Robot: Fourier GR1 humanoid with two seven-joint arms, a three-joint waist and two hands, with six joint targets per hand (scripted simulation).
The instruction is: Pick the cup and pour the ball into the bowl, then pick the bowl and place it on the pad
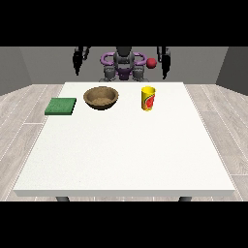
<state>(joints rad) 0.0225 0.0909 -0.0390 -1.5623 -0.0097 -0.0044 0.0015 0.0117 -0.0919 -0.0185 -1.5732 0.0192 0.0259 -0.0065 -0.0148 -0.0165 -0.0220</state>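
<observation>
pad (60,106) left, bowl (100,97) middle, cup (148,98) right

Nothing here can be read from where I stand. The yellow cup (148,98) on the white table (126,150) carries a red mark on its side, but it is too small to make out as letters or a brand. No other thing shows any writing, number or sign.

- A large white table (121,155) fills the middle of the view, two dark legs showing under its near edge
- Pale grey wood-plank floor (22,131) surrounds it on both sides
- Plain grey walls (43,63) stand behind, evenly lit
</observation>
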